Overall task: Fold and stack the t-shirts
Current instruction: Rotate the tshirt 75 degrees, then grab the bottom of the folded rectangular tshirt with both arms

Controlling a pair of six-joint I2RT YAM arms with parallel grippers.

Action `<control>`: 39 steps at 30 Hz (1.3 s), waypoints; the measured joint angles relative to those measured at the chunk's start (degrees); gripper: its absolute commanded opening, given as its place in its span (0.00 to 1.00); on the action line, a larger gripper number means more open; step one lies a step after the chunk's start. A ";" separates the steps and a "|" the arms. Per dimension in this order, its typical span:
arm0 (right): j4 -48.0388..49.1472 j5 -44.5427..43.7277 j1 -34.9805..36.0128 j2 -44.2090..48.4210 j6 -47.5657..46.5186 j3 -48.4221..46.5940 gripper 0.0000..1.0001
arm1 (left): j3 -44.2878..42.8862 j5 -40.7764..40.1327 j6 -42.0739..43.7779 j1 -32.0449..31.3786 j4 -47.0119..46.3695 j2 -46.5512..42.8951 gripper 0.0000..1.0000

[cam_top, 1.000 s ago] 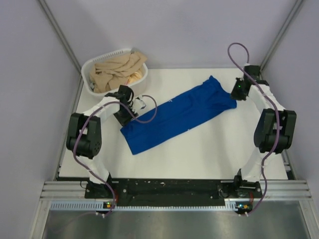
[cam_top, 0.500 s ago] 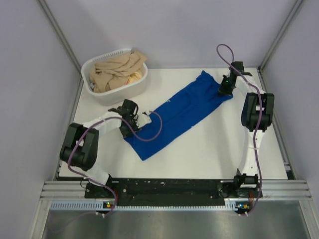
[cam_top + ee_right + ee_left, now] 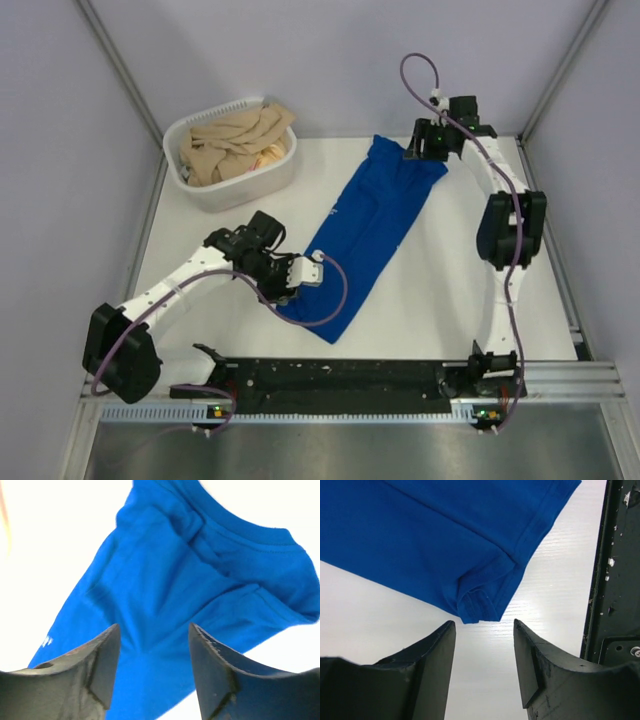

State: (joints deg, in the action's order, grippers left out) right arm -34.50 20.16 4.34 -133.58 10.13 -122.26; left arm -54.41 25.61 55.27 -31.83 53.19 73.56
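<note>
A royal-blue t-shirt [image 3: 368,228], folded into a long strip, lies slantwise on the white table from the back right to the near middle. My left gripper [image 3: 296,292] stands open at the strip's near end. In the left wrist view the hem corner [image 3: 480,607] lies just ahead of the left gripper [image 3: 484,626], with nothing between the fingers. My right gripper [image 3: 412,153] hovers open over the far end. The right wrist view shows the collar [image 3: 240,527] and the blue cloth [image 3: 165,590] below the right gripper [image 3: 154,629]; a bit of white lettering [image 3: 46,641] shows at the left.
A white laundry basket [image 3: 222,192] holding beige clothes [image 3: 235,138] stands at the back left. The black base rail [image 3: 340,375] runs along the near edge, close to the shirt's near end; the rail [image 3: 615,580] also shows in the left wrist view. Grey walls close the sides.
The shirt has swung to a steeper slant. The right gripper carried the collar end back and left, then opened and let it go. The left arm moved toward the near edge.
</note>
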 measured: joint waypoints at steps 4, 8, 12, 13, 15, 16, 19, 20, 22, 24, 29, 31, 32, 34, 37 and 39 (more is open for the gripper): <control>9.09 5.46 0.00 20.04 -4.26 20.55 0.62 | 1.22 0.70 3.06 0.42 -1.62 -0.13 0.56; 25.75 12.26 4.28 47.54 -11.19 50.31 0.65 | 4.28 0.92 4.98 3.56 -4.24 1.44 0.55; 35.12 19.65 17.57 65.92 -25.03 71.95 0.72 | 4.15 2.58 4.22 9.14 -7.65 3.87 0.54; 35.15 21.07 21.40 68.61 -29.53 75.87 0.72 | 4.11 2.91 3.82 10.25 -8.48 4.39 0.54; 32.20 22.05 28.63 70.64 -37.81 80.28 0.71 | 4.07 3.34 3.08 11.37 -9.79 5.35 0.53; 30.23 21.66 32.24 70.31 -41.35 81.11 0.70 | 4.07 3.56 2.89 11.50 -10.23 5.75 0.53; 26.32 18.14 42.75 66.40 -49.64 81.42 0.69 | 4.07 4.61 2.27 12.02 -10.93 6.34 0.55; 25.53 16.59 46.99 64.48 -52.28 81.42 0.68 | 4.07 5.18 2.10 12.31 -11.04 6.34 0.56; 24.98 14.25 53.75 60.30 -56.08 81.66 0.65 | 4.07 5.79 1.88 12.96 -11.19 6.32 0.56; 25.22 12.90 57.13 56.85 -57.79 81.85 0.61 | 4.07 5.90 1.84 13.38 -11.21 6.29 0.56; 26.93 8.24 60.72 47.41 -59.54 80.65 0.57 | 4.31 5.84 1.86 13.46 -11.21 5.62 0.56; 26.38 6.62 61.99 42.80 -59.63 78.51 0.46 | 4.39 5.73 1.86 13.46 -11.19 5.55 0.56; 26.27 6.86 62.34 41.27 -59.45 77.13 0.37 | 4.39 5.60 1.88 13.46 -11.17 5.55 0.56; 26.21 4.42 62.84 39.67 -59.69 75.12 0.16 | 4.39 5.40 1.86 13.46 -11.15 5.55 0.56; 25.46 0.90 63.01 39.50 -60.02 74.90 0.00 | 4.59 5.49 1.88 13.44 -11.17 5.55 0.59; 24.30 -1.51 63.01 40.11 -60.13 74.88 0.00 | 4.96 5.73 1.92 13.20 -11.13 5.53 0.60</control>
State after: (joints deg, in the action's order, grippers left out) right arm -10.20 18.65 67.35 -93.47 -50.00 -47.37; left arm -49.45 31.33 57.19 -18.63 42.06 79.09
